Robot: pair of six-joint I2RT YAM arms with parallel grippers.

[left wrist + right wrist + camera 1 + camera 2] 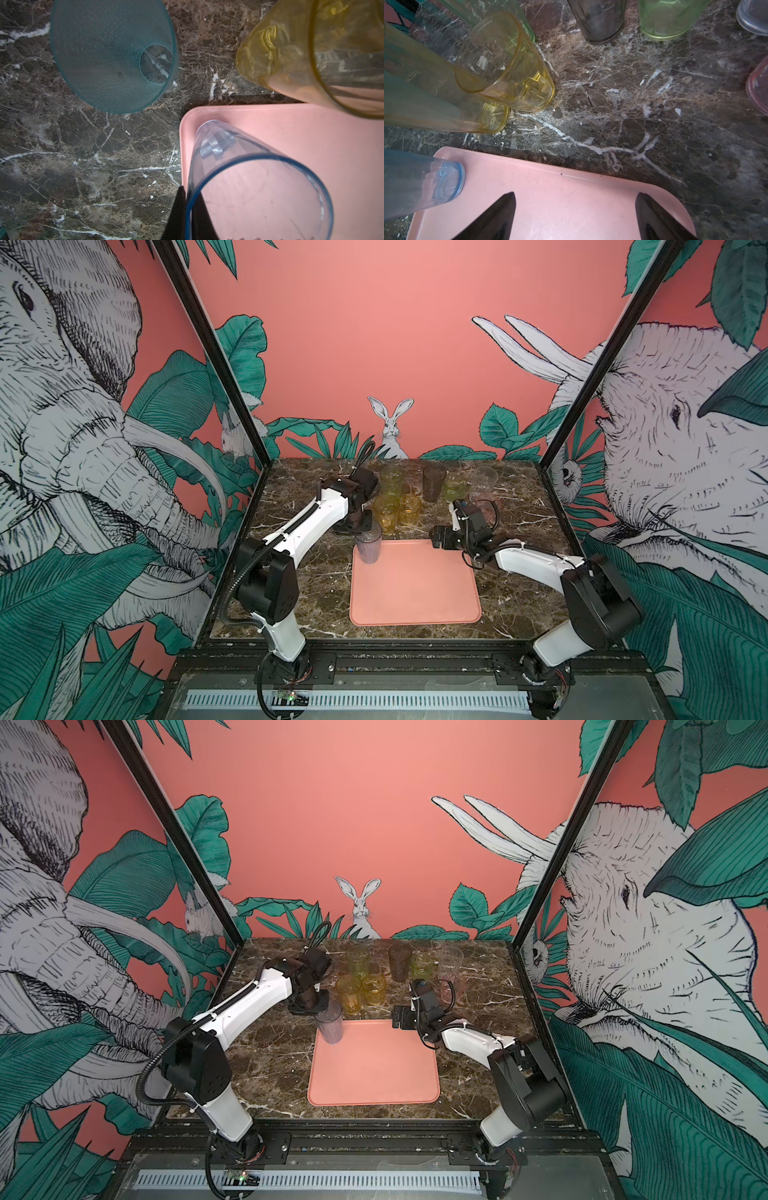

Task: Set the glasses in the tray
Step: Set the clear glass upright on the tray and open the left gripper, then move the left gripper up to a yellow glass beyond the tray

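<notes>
1. The glasses (348, 990): just one is in the tray (415, 593), which lies on the table (307, 572) midway between the side edges, close to the near edge. The tray holds nothing else.
2. That one, a clear blue-rimmed tumbler (368, 546), stands upright in the tray's far left corner. The left pincer (190, 199) pinches its rim, one finger inside and one outside.
3. The right pincer (576, 194) hangs spread wide over the tray's far right corner, holding nothing.
4. Just beyond the tray's far edge stand a tall amber tumbler (385, 512) and a short amber tumbler (409, 510), side by side.
5. Toward the far edge, left to right: a tall yellow-green tumbler (392, 480), a smoky grey tumbler (433, 485), a short green tumbler (455, 489) and a clear tumbler (485, 479). A short pink tumbler (758, 89) stands nearer than the clear one.
6. The left wrist view shows a frosted teal tumbler (114, 56) on the table just outside the tray's far left corner. In both top views the left arm hides it.
7. Count: one tray and nine tumblers, one in the tray and eight on the table.
</notes>
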